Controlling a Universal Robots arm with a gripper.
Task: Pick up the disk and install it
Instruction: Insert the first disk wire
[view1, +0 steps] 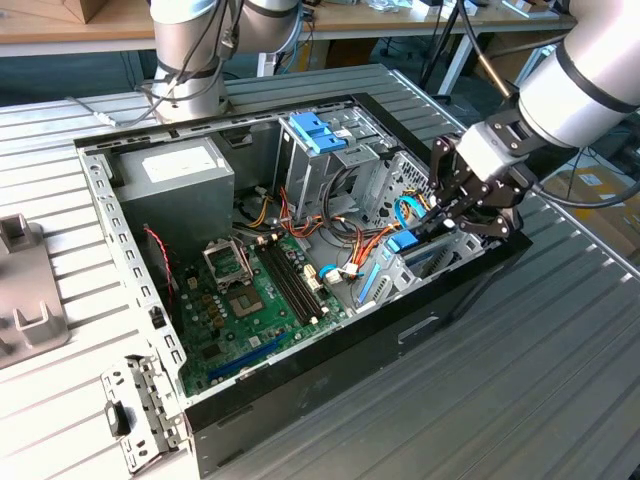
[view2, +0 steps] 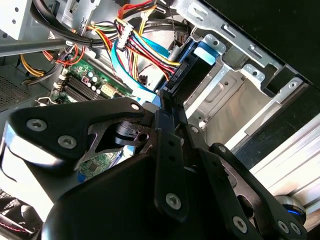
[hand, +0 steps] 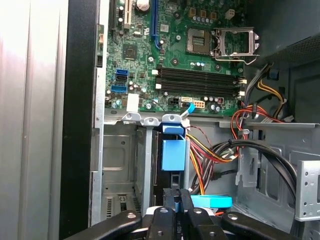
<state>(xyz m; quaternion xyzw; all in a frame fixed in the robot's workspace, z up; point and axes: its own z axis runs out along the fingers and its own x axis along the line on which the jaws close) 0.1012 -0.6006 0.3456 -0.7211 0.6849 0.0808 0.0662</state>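
Grey slatted table (view1: 560, 380) bears an open case (view1: 330, 390); inside, the gripper (hand: 176, 197) is clamped on the disk (hand: 174, 155), standing upright in its bay (hand: 120, 165) beside the motherboard (view1: 250, 300).

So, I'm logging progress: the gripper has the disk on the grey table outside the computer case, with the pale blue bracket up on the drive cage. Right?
Not quite. The disk is not on the table; the exterior view shows the gripper holding it inside the computer case, in the bay by the front wall, jaws closed on its edge in the first wrist view. The pale blue bracket does sit on the drive cage.
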